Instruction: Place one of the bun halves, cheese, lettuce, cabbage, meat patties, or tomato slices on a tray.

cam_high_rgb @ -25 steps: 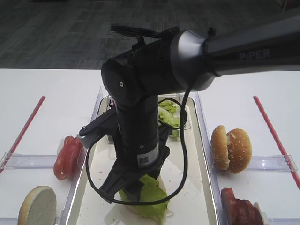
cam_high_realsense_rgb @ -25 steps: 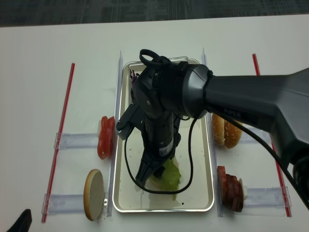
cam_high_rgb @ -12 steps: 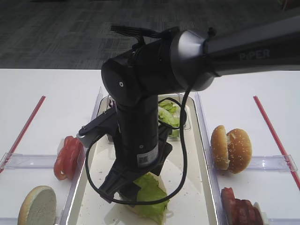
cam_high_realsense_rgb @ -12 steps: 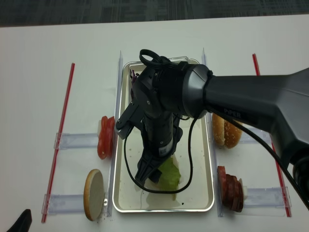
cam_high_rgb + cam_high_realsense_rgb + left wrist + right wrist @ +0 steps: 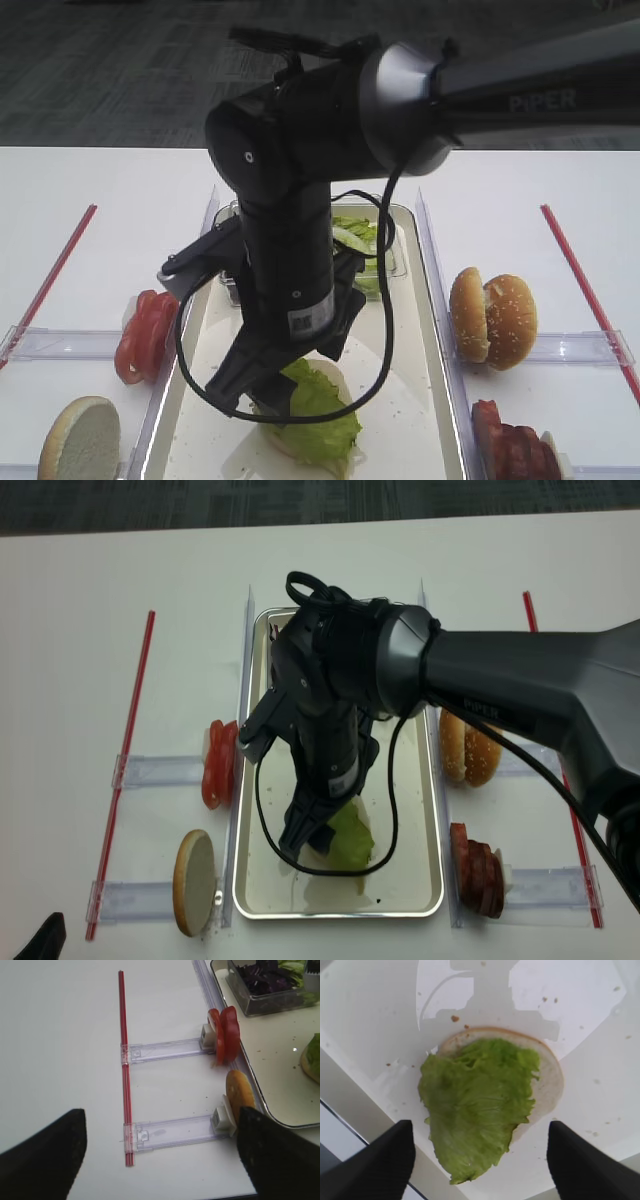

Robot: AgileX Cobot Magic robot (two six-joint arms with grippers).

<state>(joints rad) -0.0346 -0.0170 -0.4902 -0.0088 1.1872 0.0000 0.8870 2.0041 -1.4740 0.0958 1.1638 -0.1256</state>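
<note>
Your lettuce [image 5: 475, 1105] is a frilly bright-green leaf draped over a flat bun half [image 5: 547, 1082] on the tray [image 5: 365, 1025], and your right tool [image 5: 479, 1152] hangs above it, jaws apart, holding nothing.

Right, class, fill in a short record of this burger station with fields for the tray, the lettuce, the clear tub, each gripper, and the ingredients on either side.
tray: cream-white, crumb-speckled, centre of table
lettuce: lying on a flat bun half on the tray, overhanging its near edge
clear tub: at the tray's far end, holding purple cabbage and more green leaves
right gripper: open, above the lettuce, holding nothing
left gripper: open, over bare table
left side: tomato slices, a bun half on edge
right side: seeded bun, meat patties
</note>
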